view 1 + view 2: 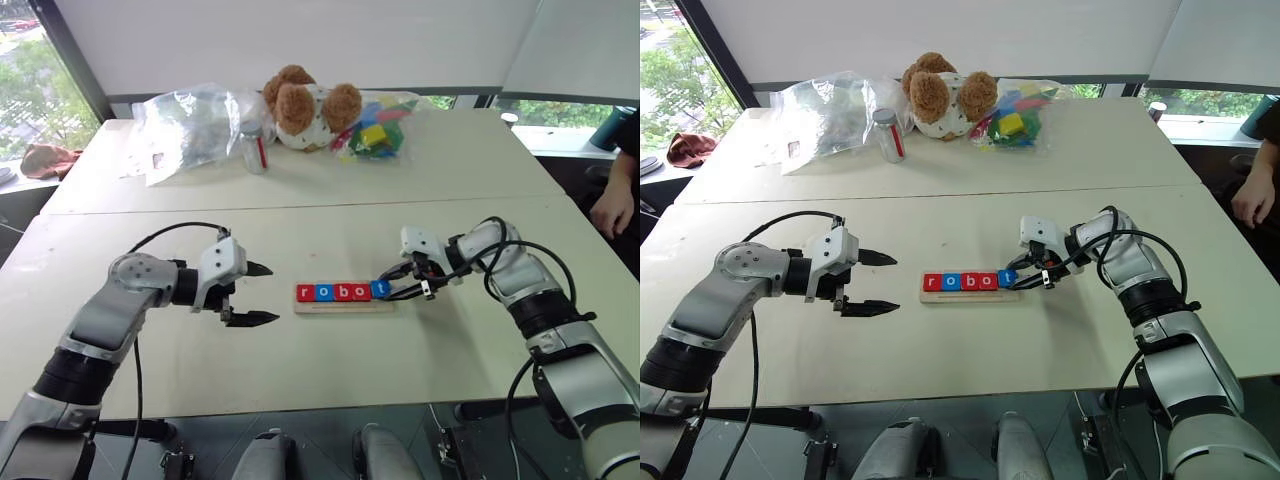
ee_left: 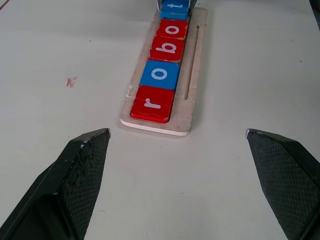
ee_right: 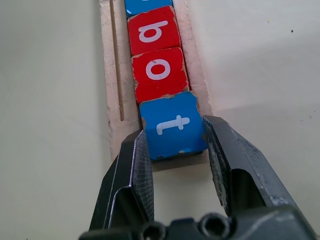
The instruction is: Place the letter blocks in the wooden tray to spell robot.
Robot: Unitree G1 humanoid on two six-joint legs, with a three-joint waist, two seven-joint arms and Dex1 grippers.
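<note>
Letter blocks (image 1: 343, 292) fill the wooden tray (image 2: 194, 75) mid-table, reading r-o-b-o-t. Right gripper (image 3: 176, 150) pinches the blue t block (image 3: 172, 125) at the tray's end; left gripper (image 1: 256, 294) gapes wide over bare table (image 1: 330, 360) off the other end.

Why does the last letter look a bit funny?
The blue t block at the wooden tray's end sits slightly crooked and not quite flat, because the right end effector is shut on it. The r, o, b and o blocks lie in line. Some red blocks have chipped edges.
</note>
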